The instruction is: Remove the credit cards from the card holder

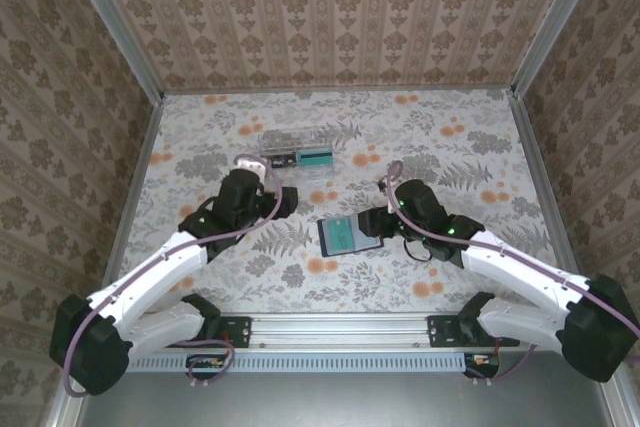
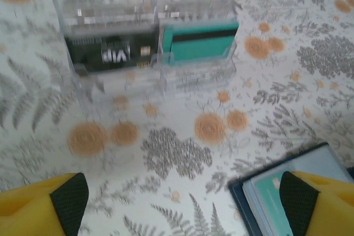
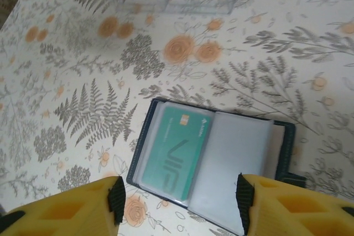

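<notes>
Soft, even, bright light; faint shadows on the bench [image 1: 450, 147]. The left wrist view blurs the clear plastic box [image 2: 188, 75] at twelve o'clock.

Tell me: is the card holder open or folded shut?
Open. The card holder lies spread flat, both clear sleeves facing up, with a teal card in one sleeve.

Card holder [image 3: 213, 161] on table [image 1: 450, 147]; clear box [image 1: 297, 150] behind it, cards [image 2: 202, 42] inside.

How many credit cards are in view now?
3: black card and teal card in the clear box; third card, teal, in the open card holder. More may be hidden.
</notes>
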You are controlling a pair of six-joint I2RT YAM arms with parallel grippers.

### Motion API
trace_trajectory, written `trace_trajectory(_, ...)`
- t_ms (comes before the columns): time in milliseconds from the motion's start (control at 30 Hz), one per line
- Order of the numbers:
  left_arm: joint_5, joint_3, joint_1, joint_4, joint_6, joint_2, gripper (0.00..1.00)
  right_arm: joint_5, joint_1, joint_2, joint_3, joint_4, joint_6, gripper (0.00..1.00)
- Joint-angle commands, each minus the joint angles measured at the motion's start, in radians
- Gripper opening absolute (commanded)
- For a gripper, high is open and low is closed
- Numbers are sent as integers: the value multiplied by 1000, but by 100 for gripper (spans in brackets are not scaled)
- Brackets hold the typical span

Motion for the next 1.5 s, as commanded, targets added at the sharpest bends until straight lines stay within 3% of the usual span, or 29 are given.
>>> trace_trajectory(0, 102, -40, -3, 17, -229, -9, 84, -65, 14, 61, 46, -2, 35, 54)
trace_trajectory(300, 102, -170, -170, 281, -435, 138, 36, -63, 44, 256, 144, -61, 76, 33)
trace_trajectory(500, 141, -131, -228, 395, -461, 313, 22, 40, 29, 295, 150, -131, 78, 24)
trace_trajectory(833, 188, -79, -273, 488, -482, 477, 14, 57, -14, 364, 108, -127, 58, 23)
trace_trajectory(1467, 171, -58, -284, 428, -523, 579, 6, 108, -53, 405, 115, -174, 68, 20)
